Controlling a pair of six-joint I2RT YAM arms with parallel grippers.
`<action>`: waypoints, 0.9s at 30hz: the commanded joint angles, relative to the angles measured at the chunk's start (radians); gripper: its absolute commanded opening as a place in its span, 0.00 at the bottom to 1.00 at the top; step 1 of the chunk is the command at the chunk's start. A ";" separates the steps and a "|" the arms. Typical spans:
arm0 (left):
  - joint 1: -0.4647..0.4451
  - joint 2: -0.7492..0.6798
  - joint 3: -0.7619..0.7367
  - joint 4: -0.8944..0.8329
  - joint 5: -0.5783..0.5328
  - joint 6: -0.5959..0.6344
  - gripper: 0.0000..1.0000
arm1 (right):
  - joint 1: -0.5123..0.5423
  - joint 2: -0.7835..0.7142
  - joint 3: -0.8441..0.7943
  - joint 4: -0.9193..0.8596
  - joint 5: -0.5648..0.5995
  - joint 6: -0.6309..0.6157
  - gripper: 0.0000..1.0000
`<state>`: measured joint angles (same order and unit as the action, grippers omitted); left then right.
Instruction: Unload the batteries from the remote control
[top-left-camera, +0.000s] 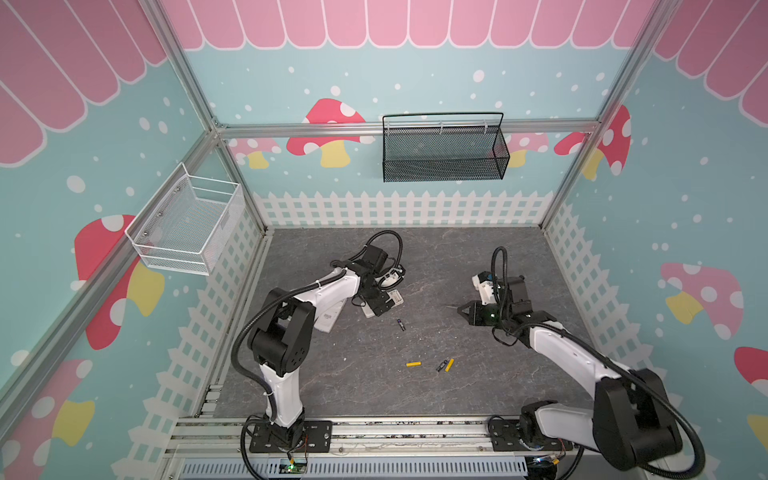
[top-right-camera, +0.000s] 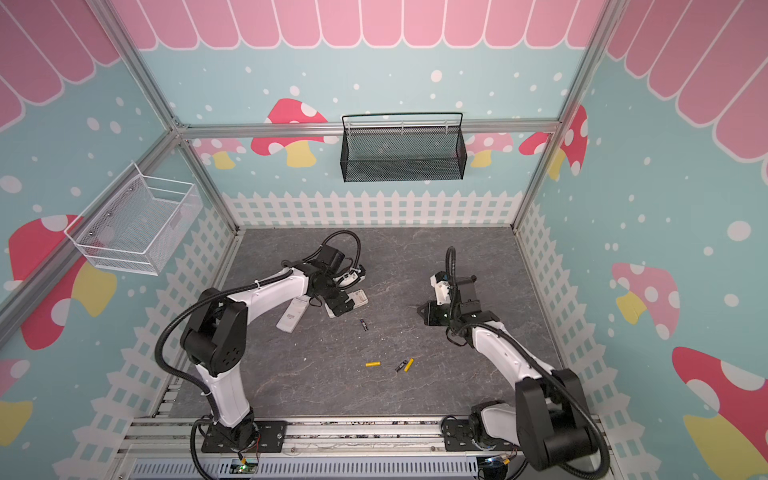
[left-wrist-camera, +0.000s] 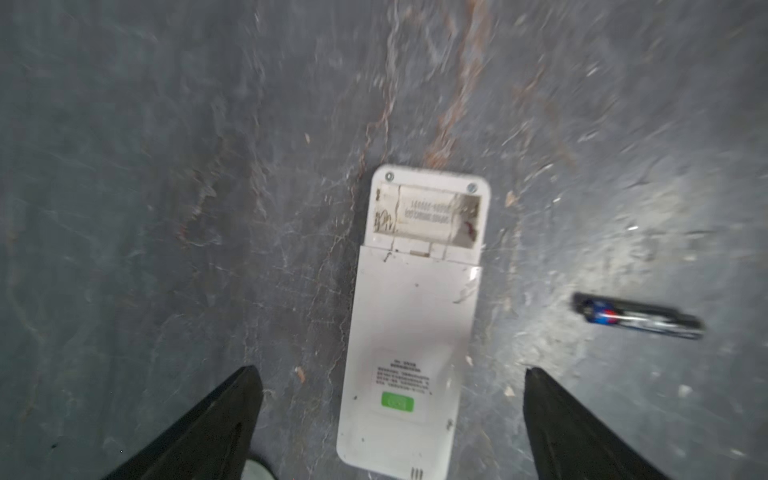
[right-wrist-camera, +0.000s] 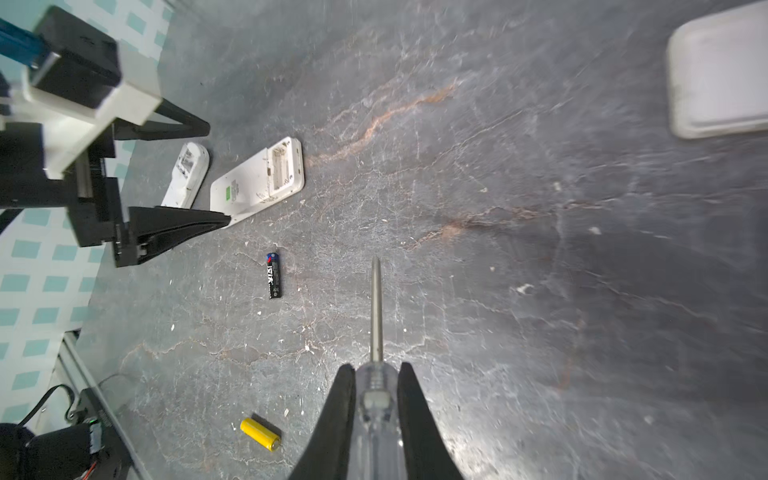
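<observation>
The white remote control (left-wrist-camera: 411, 332) lies back-up on the dark table, and its open battery bay (left-wrist-camera: 428, 216) shows no cells. My left gripper (left-wrist-camera: 390, 370) hovers open over its lower end, one finger on each side, apart from it. In both top views this remote (top-left-camera: 395, 298) (top-right-camera: 358, 298) pokes out from under that gripper (top-left-camera: 380, 306). A dark battery (left-wrist-camera: 640, 316) (top-left-camera: 400, 324) lies beside it. Nearer the front lie a yellow battery (top-left-camera: 413, 364), a dark one (top-left-camera: 441, 365) and another yellow one (top-left-camera: 449, 364). My right gripper (right-wrist-camera: 376, 370) is shut on a clear-handled screwdriver (right-wrist-camera: 376, 307).
A second white remote (top-left-camera: 330, 318) (right-wrist-camera: 187, 174) lies partly under the left arm. A blurred flat white object (right-wrist-camera: 719, 70) shows in the right wrist view. A white wire basket (top-left-camera: 187, 224) hangs on the left wall and a black mesh basket (top-left-camera: 444, 149) on the back wall.
</observation>
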<state>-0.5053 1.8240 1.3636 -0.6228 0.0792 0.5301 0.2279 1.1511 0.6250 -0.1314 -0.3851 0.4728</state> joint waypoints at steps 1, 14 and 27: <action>-0.118 -0.130 0.013 0.022 0.097 0.013 0.99 | -0.011 -0.120 -0.024 0.034 0.149 -0.003 0.00; -0.640 0.010 -0.033 0.279 -0.019 -0.079 0.99 | -0.104 -0.161 0.030 -0.093 0.289 0.009 0.00; -0.768 0.185 -0.111 0.588 -0.192 -0.035 0.99 | -0.299 -0.117 0.061 -0.109 0.114 -0.033 0.00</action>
<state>-1.2663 2.0140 1.3048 -0.1040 -0.0677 0.4648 -0.0578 1.0321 0.6567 -0.2317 -0.2253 0.4587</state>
